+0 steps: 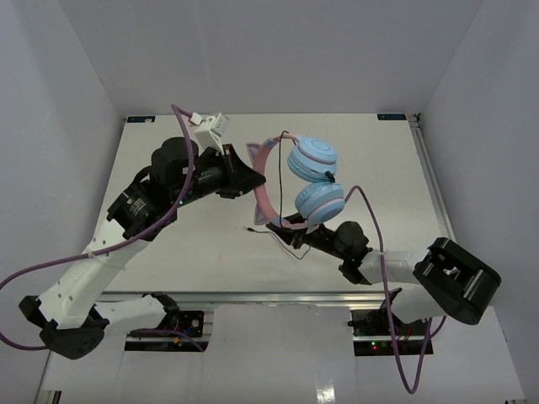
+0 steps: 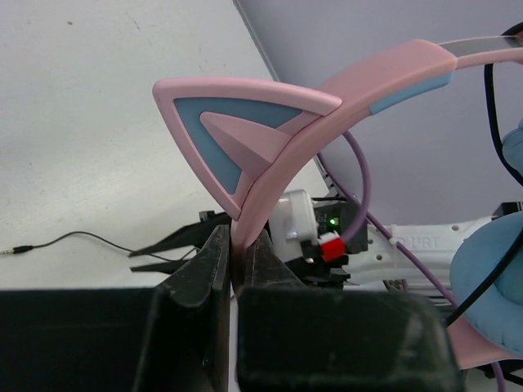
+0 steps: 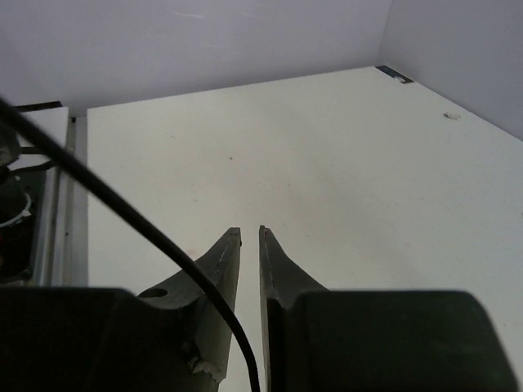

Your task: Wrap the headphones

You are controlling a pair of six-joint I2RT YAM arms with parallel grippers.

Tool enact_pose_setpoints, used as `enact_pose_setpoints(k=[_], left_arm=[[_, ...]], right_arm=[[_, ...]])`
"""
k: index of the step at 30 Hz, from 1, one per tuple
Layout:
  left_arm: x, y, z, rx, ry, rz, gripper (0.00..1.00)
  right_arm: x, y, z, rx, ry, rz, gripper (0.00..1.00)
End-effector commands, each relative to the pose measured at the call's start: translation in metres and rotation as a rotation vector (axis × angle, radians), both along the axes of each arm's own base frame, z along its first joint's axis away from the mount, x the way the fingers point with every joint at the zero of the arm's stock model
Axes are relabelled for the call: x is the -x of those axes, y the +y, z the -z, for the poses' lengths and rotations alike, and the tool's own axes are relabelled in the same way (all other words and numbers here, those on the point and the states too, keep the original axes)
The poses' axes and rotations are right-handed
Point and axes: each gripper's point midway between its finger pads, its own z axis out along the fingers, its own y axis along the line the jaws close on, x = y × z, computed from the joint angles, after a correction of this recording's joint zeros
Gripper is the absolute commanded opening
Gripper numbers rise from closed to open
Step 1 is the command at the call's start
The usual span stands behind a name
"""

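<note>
Headphones (image 1: 316, 200), smooth pink cat-eared band and rounded pale-blue cups, over the white table (image 1: 379, 151), left tool (image 2: 242, 238) clamped on the band; right tool (image 3: 249, 233) nearly together, thin black cord (image 3: 122, 202) crossing it, grip unclear.

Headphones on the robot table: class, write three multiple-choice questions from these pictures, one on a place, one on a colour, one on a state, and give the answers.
1. Where does the left claw grip the headphones?
A) a blue ear cup
B) the pink headband, beside a cat ear
C) the cord's plug

2. What colour are the ear cups?
A) light blue
B) green
C) yellow

3. How is the cord's plug?
A) pushed into a socket
B) pinched in a claw
C) lying free on the table

Answers: 1 B, the left wrist view shows the claw shut on the headband just below the ear; 2 A, both cups show light blue from above; 3 C, it lies alone on the white surface.
</note>
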Motion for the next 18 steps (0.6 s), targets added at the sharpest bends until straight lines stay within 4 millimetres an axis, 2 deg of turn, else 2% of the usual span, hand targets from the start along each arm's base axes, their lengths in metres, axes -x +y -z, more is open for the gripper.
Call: enact_pose_setpoints(k=[1, 4, 7, 10, 14, 16, 18], left_arm=[[0.037, 0.002, -0.043, 0.179, -0.047, 0.109, 0.0], [0.056, 0.007, -0.044, 0.188, -0.058, 0.173, 0.0], [0.07, 0.008, -0.028, 0.156, -0.048, 0.239, 0.0], [0.078, 0.014, -0.011, 0.113, -0.048, 0.259, 0.0], [0.083, 0.019, 0.03, 0.012, -0.017, 0.292, 0.0], [0.089, 0.02, 0.043, -0.017, -0.019, 0.328, 0.0], [0.091, 0.019, 0.063, -0.05, 0.002, 0.358, 0.0]], right_arm=[[-0.027, -0.031, -0.087, -0.326, -0.186, 0.23, 0.08], [-0.049, -0.046, -0.088, -0.323, -0.195, 0.377, 0.08], [-0.069, -0.065, -0.095, -0.347, -0.187, 0.494, 0.08], [-0.082, -0.078, -0.114, -0.383, -0.196, 0.525, 0.08], [-0.094, -0.081, -0.142, -0.354, -0.222, 0.542, 0.08], [-0.101, -0.083, -0.164, -0.358, -0.244, 0.547, 0.08], [-0.11, -0.084, -0.172, -0.317, -0.233, 0.551, 0.08]])
